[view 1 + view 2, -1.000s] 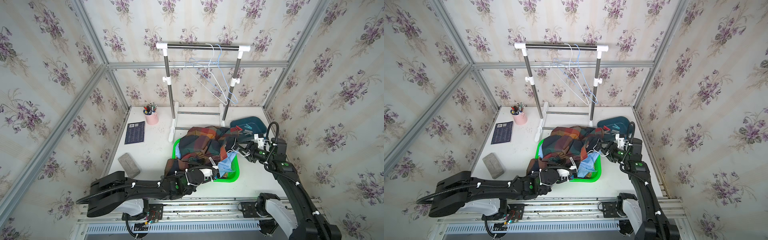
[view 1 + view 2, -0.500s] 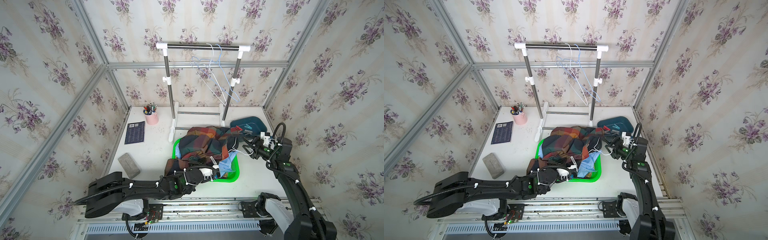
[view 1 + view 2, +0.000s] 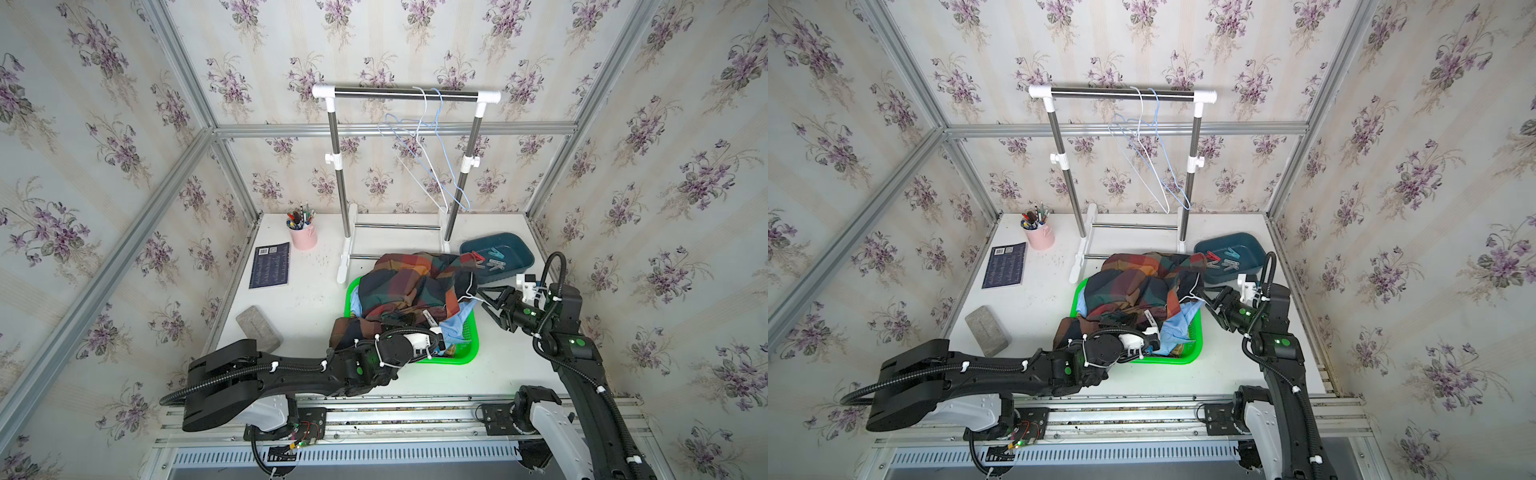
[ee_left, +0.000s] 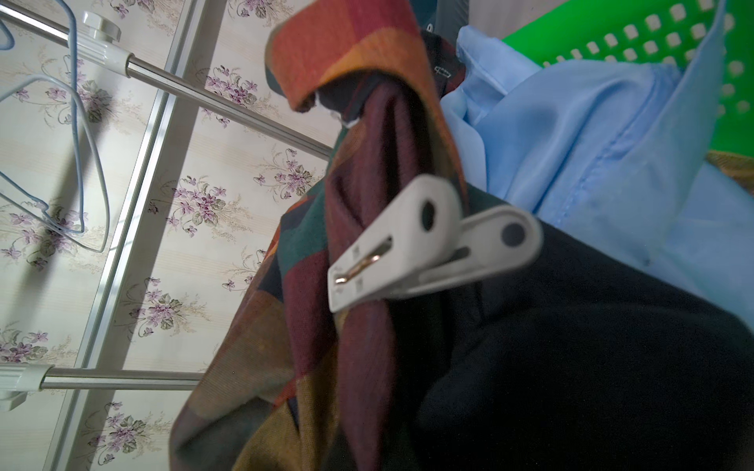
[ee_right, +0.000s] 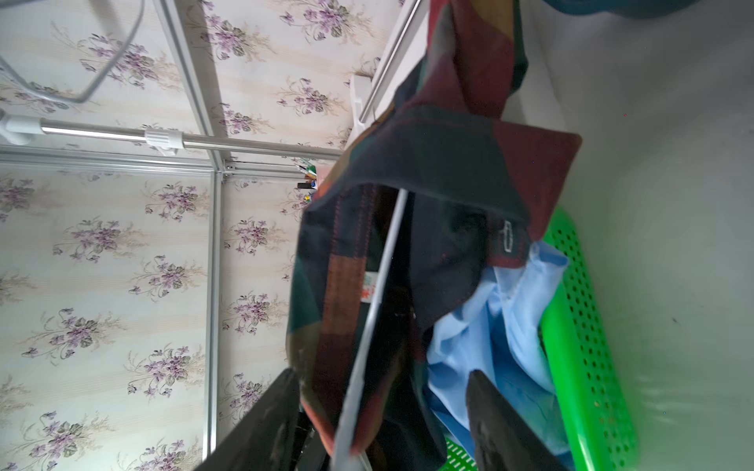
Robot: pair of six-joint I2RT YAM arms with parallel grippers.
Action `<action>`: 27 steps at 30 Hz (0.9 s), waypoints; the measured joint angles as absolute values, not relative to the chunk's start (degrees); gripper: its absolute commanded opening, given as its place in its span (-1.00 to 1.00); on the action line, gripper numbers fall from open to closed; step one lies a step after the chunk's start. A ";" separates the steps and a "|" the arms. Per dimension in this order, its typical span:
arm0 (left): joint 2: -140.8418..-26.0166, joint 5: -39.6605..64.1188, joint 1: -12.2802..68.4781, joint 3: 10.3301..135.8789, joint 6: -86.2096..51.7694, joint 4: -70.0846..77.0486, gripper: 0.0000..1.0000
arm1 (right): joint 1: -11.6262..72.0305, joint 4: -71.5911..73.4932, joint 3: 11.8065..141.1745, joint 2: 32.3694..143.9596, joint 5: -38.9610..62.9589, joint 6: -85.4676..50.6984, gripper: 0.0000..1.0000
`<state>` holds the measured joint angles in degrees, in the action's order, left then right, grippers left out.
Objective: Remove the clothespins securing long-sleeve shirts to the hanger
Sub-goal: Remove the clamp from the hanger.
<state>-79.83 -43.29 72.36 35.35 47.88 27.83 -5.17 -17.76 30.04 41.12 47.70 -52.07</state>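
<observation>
Right gripper (image 3: pixel 484 298) narrows, spread around hanger (image 5: pixel 375 310) | left gripper (image 3: pixel 400 321) pressed together | step: clothespin (image 4: pixel 408 248) on plaid shirt (image 3: pixel 407 286) in basket (image 3: pixel 471 340) | next: squeeze tails

A clothes rack (image 3: pixel 374 92) with a dark crossbar and white joints stands at the back of the white table (image 3: pixel 316 299). Left of the rack's foot sits a pink cup (image 3: pixel 303 237) full of pens, and nearer the front from that lies a dark printed card (image 3: pixel 269 264), then a grey block (image 3: pixel 258 328). Right of the rack's foot rests a dark teal tray (image 3: pixel 515 249). In front of the rack sits a bright green perforated basket (image 3: pixel 467 347). Floral wallpaper (image 3: pixel 685 174) lies behind the rack.
</observation>
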 measured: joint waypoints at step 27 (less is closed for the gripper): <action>-75.26 -42.61 72.20 37.56 42.35 21.02 0.58 | 3.14 -13.45 33.12 43.72 40.86 -59.00 -1.00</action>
<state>-75.26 -42.61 72.20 37.56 42.35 21.02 3.14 -13.45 33.12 43.72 40.86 -59.00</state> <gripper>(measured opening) 0.747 0.049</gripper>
